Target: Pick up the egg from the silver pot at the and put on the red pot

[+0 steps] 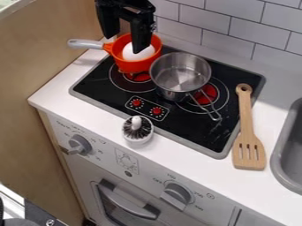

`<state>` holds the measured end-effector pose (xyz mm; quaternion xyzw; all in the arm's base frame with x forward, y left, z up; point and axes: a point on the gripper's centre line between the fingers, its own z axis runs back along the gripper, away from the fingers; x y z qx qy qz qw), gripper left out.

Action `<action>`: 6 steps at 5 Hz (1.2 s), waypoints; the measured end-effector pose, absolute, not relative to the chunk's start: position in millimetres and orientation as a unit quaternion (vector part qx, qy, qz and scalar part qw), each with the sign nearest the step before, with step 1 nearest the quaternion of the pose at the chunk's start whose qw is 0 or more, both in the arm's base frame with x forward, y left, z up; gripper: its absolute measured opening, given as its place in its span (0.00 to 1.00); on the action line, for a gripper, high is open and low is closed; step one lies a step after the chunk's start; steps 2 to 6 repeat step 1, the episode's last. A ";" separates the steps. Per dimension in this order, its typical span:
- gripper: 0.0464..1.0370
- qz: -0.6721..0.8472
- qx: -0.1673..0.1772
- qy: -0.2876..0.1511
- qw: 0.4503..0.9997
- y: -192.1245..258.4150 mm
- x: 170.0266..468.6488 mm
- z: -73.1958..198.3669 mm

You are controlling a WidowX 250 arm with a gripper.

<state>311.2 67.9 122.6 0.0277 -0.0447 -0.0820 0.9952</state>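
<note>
Now — egg (128,54) in red pot (134,66) | fingers (141,35) parted — one partly hiding it

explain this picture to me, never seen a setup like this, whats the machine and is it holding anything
This single picture comes from a fixed camera looking down at a slant on a toy kitchen. The black machine at the top is a robot arm; its two-finger gripper works like a simple hand. Its fingers are apart, over the red pot, and seem to hold nothing. The white egg sits in that pot. Beside it on the black stovetop is the silver pot. Nearer the camera is a dark-bristled brush, and to the right lie a slotted wooden spatula and a grey sink.
</note>
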 end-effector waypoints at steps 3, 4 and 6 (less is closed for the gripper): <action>0.96 -0.082 0.027 -0.046 0.995 67.8 311.5 122.6; 0.96 -0.082 0.027 -0.046 0.995 67.8 311.5 122.6; 0.96 -0.082 0.027 -0.046 0.995 67.8 311.5 122.6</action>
